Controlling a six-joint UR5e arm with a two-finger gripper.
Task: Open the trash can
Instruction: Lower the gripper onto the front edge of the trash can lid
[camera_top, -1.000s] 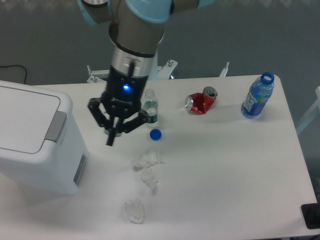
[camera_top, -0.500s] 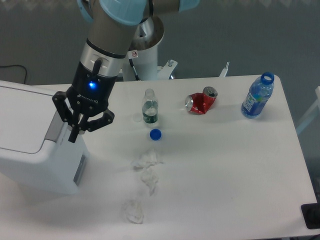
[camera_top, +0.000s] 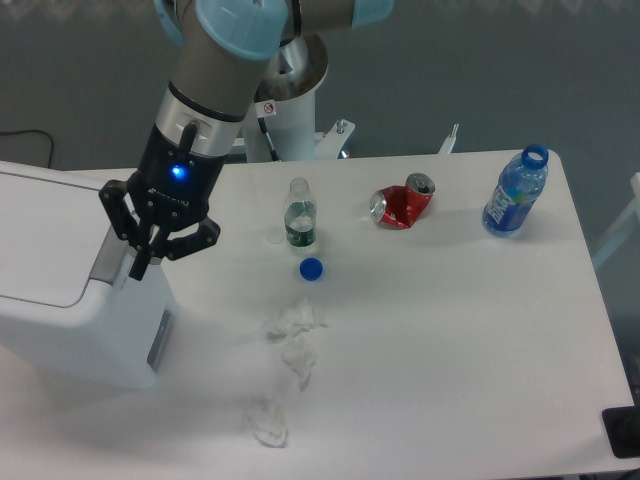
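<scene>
The trash can (camera_top: 60, 300) is a big white bin at the table's left edge, with its flat lid (camera_top: 40, 235) down. A grey tab (camera_top: 106, 260) sits on the lid's right edge and a grey panel (camera_top: 158, 340) on the side below it. My gripper (camera_top: 139, 267) hangs at the can's right edge, its fingers pointing down and pressed together with nothing between them. The tips are right beside the grey tab, at about lid height; I cannot tell whether they touch it.
On the white table stand a small clear bottle (camera_top: 299, 215), a loose blue cap (camera_top: 311, 268), a crushed red can (camera_top: 401, 204) and a blue bottle (camera_top: 515, 192) at the far right. Crumpled white scraps (camera_top: 295, 320) trail toward the front edge (camera_top: 268, 425).
My gripper has swung left from beside the small clear bottle to the trash can's right edge, and in the last half second crept a little further left. The lid has not moved.
</scene>
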